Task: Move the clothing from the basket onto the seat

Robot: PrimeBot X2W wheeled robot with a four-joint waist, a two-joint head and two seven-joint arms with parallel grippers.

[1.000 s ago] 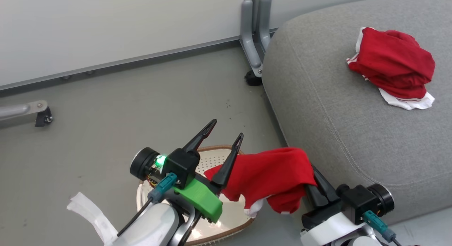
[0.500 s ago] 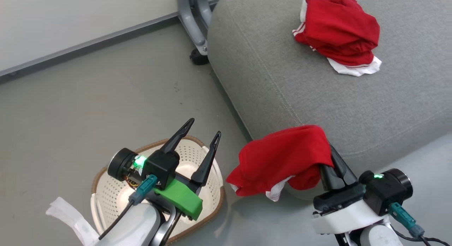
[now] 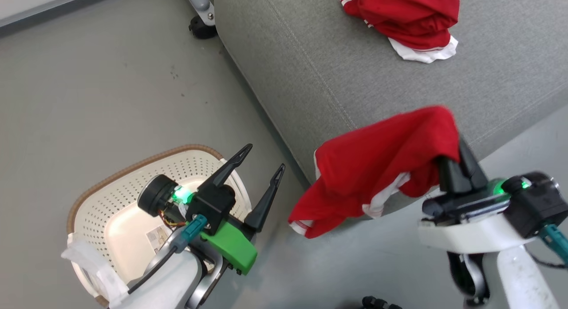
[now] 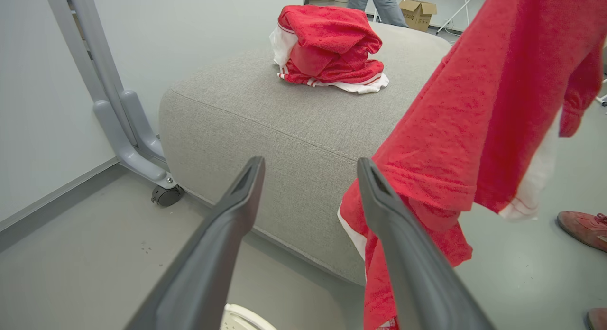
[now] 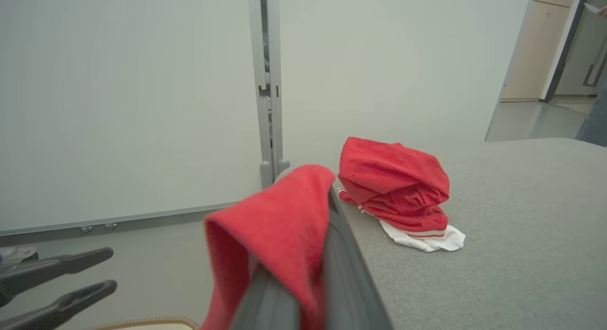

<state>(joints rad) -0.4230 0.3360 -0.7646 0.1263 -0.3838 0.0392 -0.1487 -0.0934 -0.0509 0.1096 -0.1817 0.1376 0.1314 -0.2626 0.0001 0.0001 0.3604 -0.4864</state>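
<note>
My right gripper is shut on a red garment, one piece of the clothing. It hangs in the air against the front edge of the grey seat. The cloth drapes over the shut fingers in the right wrist view. A second red garment lies crumpled on top of the seat, seen too as a heap from the left wrist. The cream basket stands on the floor at lower left with a paper label inside. My left gripper hovers open over its right rim, holding nothing.
A grey stand leg with a castor stands against the seat's far-left corner, by the wall. A person's red shoe is on the floor right of the seat, and a cardboard box sits behind it.
The head camera has swung, shifting the whole picture. My right gripper has carried the hanging garment farther from the basket, still by the seat's front edge. The left gripper stays open.
</note>
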